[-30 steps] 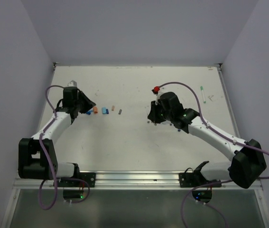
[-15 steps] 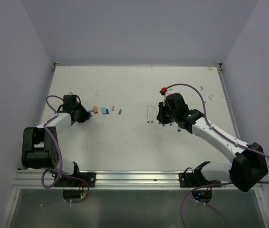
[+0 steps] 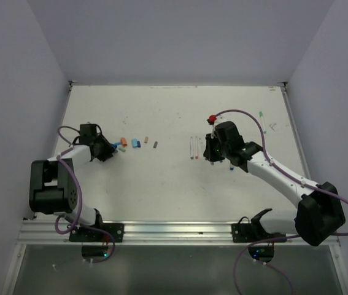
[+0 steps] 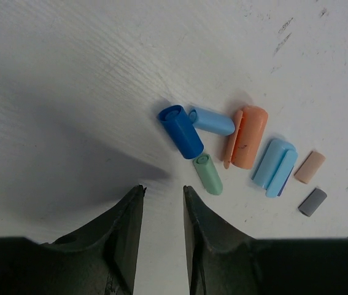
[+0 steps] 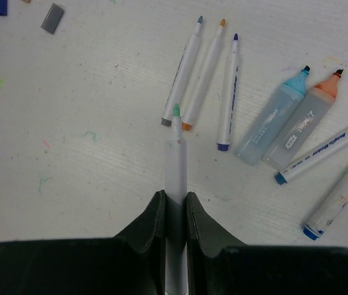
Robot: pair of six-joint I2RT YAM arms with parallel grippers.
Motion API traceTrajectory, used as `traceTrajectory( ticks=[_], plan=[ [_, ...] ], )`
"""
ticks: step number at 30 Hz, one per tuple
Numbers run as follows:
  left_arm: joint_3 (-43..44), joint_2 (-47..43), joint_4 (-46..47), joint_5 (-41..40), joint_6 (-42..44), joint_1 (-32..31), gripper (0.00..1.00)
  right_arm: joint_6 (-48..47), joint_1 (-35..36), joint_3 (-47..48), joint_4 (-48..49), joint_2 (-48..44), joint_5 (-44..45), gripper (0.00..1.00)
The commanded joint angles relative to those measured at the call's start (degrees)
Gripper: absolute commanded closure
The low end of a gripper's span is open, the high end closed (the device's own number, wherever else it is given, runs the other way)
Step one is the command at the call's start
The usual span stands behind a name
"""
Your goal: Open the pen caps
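Pale walls are enclosing a white counter (image 3: 161, 190) that is carrying scattered pens and loose caps. Low over its left part, the left gripper (image 4: 162, 192) is hanging with its jaws parted only narrowly and nothing between them. Just ahead of it, the caps are lying in a cluster: a dark blue cap (image 4: 180, 131) is touching a pale blue cap (image 4: 212, 121), with a green cap (image 4: 208, 174) just beside them (nearest the jaws) and an orange cap (image 4: 250, 136) to their right. Farther right, a wider blue cap (image 4: 274, 167), a peach cap (image 4: 310, 167) and a grey cap (image 4: 312, 202) are resting.

Over on the right part, the right gripper (image 5: 175, 196) is clamping a white pen (image 5: 175, 163) whose bare green tip is pointing forward. Ahead of it, three thin pens (image 5: 206, 74) are lying uncapped, side by side, and two highlighters (image 5: 272, 123) are lying to their right.
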Motion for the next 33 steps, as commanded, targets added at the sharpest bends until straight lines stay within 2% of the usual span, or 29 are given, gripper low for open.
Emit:
traceTrajectory(
  ticks=[1, 9, 14, 17, 18, 20, 24, 33],
  plan=[
    [-0.38, 0.24, 1.81, -0.22, -0.96, 0.69, 0.64, -0.95, -0.46, -0.12, 2.01, 0.07, -0.32, 1.00],
    [-2.84, -6.52, 3.82, 4.95, -0.96, 0.69, 0.63, 0.10, -3.08, 0.15, 0.52, -0.11, 0.82, 1.00],
    [-6.01, -14.43, 7.26, 10.06, -0.79, -0.18, 0.50, 1.68, -8.89, -0.47, -1.94, 0.60, 6.96, 1.00],
    [-5.66, -17.43, 10.51, 11.39, 0.70, -3.69, 0.44, 2.82, -12.84, -1.08, -3.70, 0.68, 11.71, 1.00],
    [-4.88, -17.08, 9.56, 11.04, 2.19, -7.53, 0.43, 3.52, -15.20, -1.43, -3.70, 0.86, 12.07, 1.00],
    [-2.42, -15.85, 8.58, 10.86, 3.16, -11.15, 0.40, 4.06, -17.50, -1.87, -3.97, 1.74, 11.99, 1.00],
    [-3.02, -13.04, 13.48, 15.59, 2.47, -19.15, 0.38, 3.28, -21.37, -1.18, -3.97, 7.17, 11.46, 1.00],
    [-2.05, -10.40, 16.58, 21.22, 2.12, -25.93, 0.41, 2.12, -22.25, 0.85, -6.52, 13.69, 17.08, 1.00]
  ],
)
